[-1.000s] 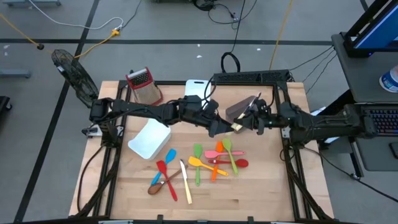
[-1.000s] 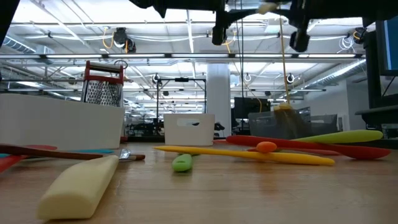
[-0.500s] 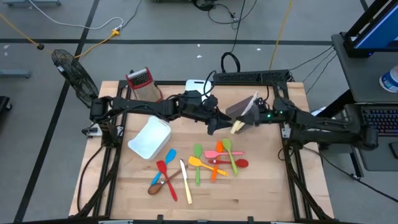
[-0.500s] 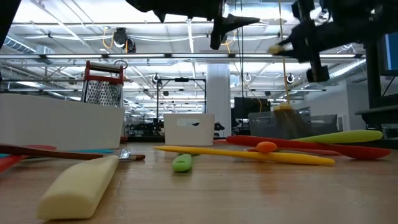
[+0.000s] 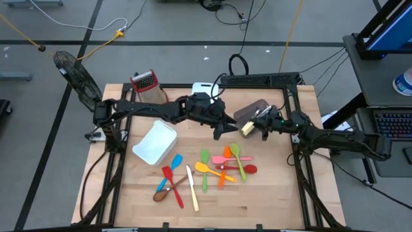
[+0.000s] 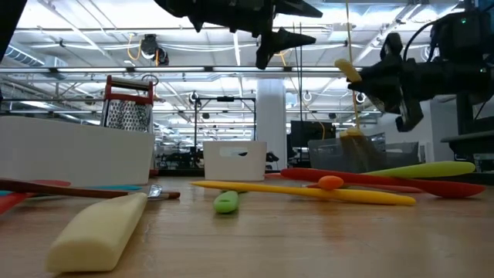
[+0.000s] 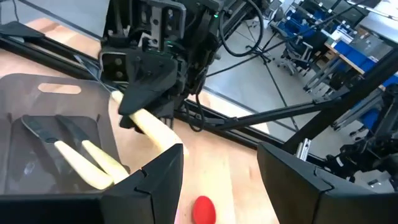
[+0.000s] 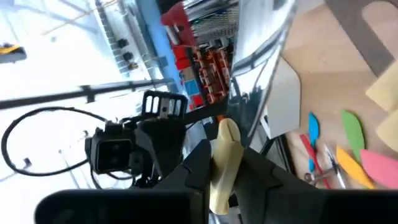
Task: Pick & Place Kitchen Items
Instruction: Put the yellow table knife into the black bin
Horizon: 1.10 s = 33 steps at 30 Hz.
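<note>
Wooden table (image 5: 257,193), largest item, stands on a grey floor crossed by dark lines and cables; the low view looks past it into a big hall with ceiling lights and pipes.

Landmark: grey bin (image 5: 253,111), behind the middle of the table toward the right arm. One grey bin; two white bins, a large one (image 5: 155,143) well to its left and a small one (image 5: 203,91) behind and left of it. One grater (image 5: 148,88) with a red handle beyond the large white bin.

Left gripper (image 5: 226,127), raised just left of the grey bin, fingers spread, nothing between them.

Right gripper (image 5: 255,125), raised at the grey bin's near left edge, fingers pinching a cream utensil (image 5: 246,129). Long axis tilted: in the low view its cream end (image 6: 349,71) points up and away from the gripper.

Left wrist view: two more cream-handled utensils (image 7: 81,155) with dark heads lie in the grey bin, side by side.

Loose utensils (image 5: 225,164) lie in front of the grey bin in two bunches, overlapping at mixed angles, mostly lengthwise front to back: green, orange, pink and red nearer; blue, red, cream and brown further left. Exact count unclear.
</note>
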Each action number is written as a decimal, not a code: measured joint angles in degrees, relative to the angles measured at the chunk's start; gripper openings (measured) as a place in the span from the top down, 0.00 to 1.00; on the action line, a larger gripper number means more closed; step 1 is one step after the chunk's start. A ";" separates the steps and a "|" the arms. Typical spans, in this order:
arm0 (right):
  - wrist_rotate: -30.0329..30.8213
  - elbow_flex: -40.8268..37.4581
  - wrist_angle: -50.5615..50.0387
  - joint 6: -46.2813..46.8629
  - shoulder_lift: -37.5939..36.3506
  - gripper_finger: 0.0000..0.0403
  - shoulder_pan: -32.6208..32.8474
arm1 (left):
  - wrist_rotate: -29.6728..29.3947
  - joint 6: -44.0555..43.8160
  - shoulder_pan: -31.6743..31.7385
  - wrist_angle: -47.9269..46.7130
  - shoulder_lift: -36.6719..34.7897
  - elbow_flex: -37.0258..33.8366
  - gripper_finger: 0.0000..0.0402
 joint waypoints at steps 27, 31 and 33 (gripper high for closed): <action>-3.44 5.68 -3.19 14.49 6.55 0.90 0.13 | 0.12 0.40 0.79 -0.17 0.00 0.00 0.48; -4.46 5.68 -0.56 15.06 10.05 0.90 0.14 | 0.07 0.42 1.03 -0.15 0.00 0.00 0.48; -4.88 5.68 -0.08 15.10 11.66 0.91 -0.02 | 0.04 0.69 1.11 -0.15 0.00 0.00 0.48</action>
